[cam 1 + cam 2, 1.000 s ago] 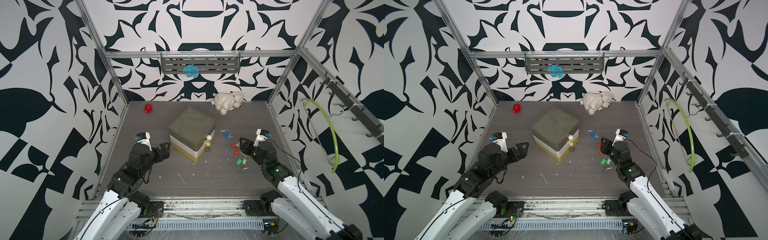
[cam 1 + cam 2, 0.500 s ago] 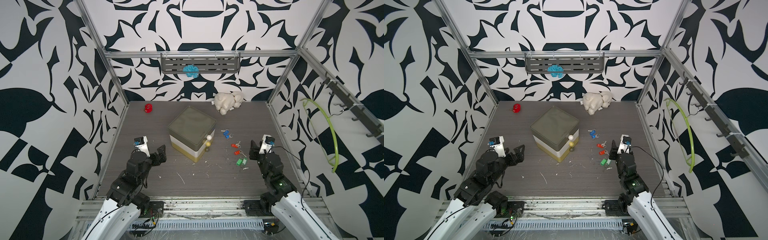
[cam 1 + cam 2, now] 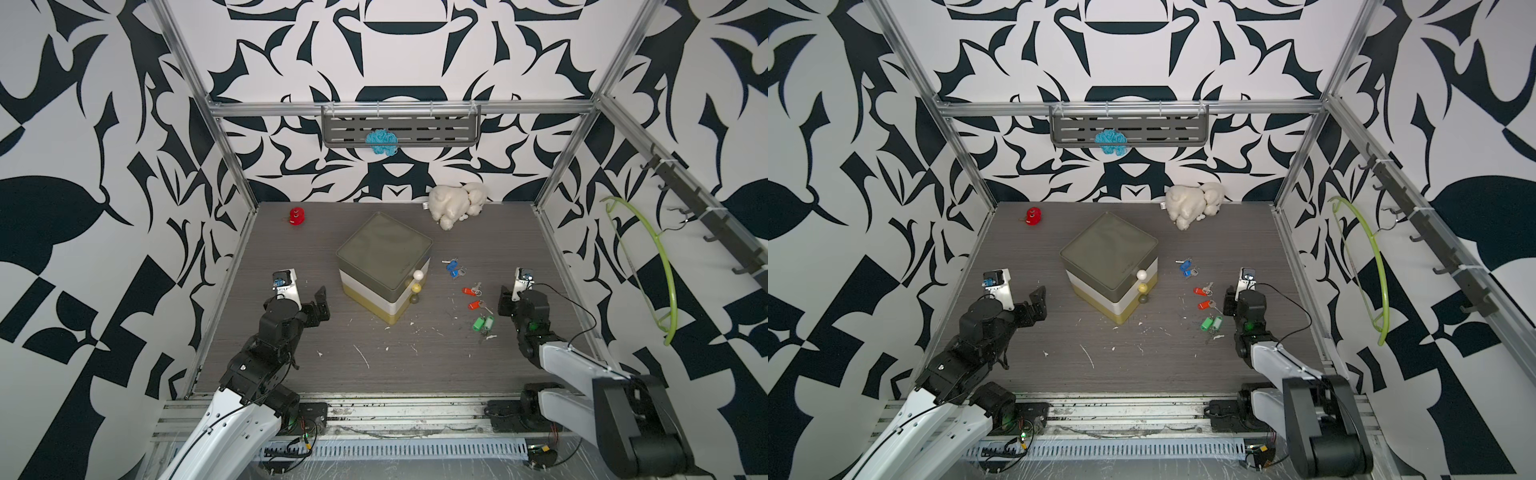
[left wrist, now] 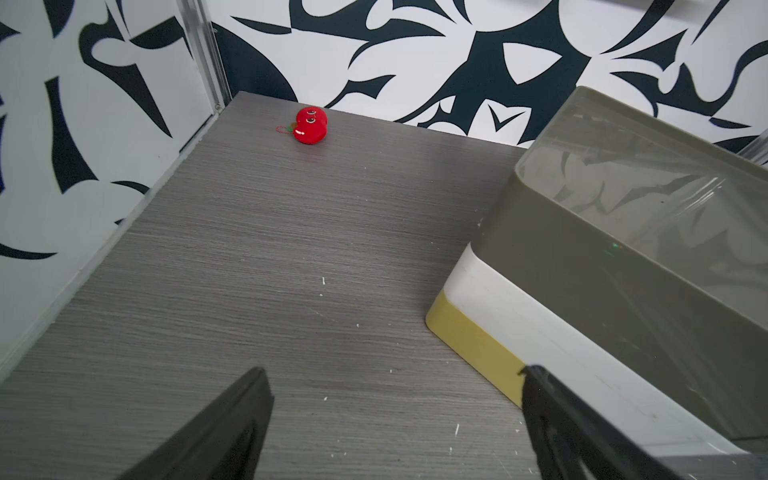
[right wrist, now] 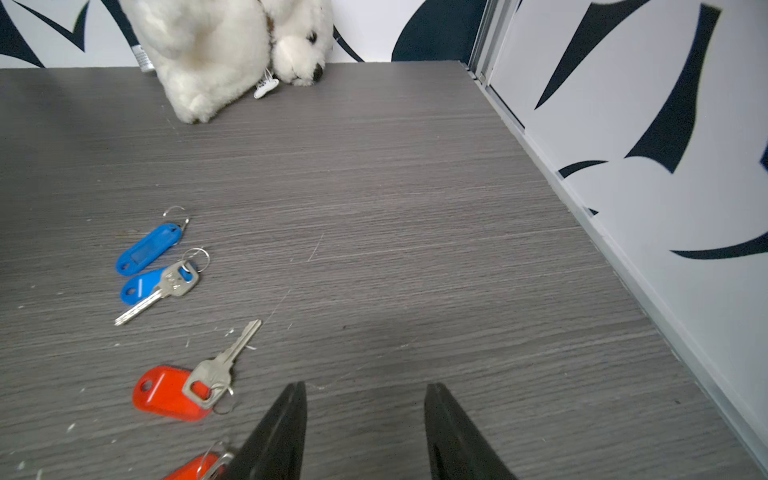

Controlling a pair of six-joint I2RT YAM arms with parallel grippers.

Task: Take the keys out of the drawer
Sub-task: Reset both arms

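right wrist: your right gripper point(image 5: 365, 390) stands half-spread, empty, over bare tabletop point(image 5: 415, 249). the keys point(image 5: 168, 395) lie loose just beside it, outside the drawer unit point(image 3: 384, 249); side wall point(image 5: 665, 145) close on its other flank. your left gripper point(image 4: 392, 374) wide, empty.

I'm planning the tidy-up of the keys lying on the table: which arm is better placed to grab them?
Probably right. The open right gripper hovers beside the keys, which lie between it and the drawer unit; the left gripper is on the unit's opposite side.
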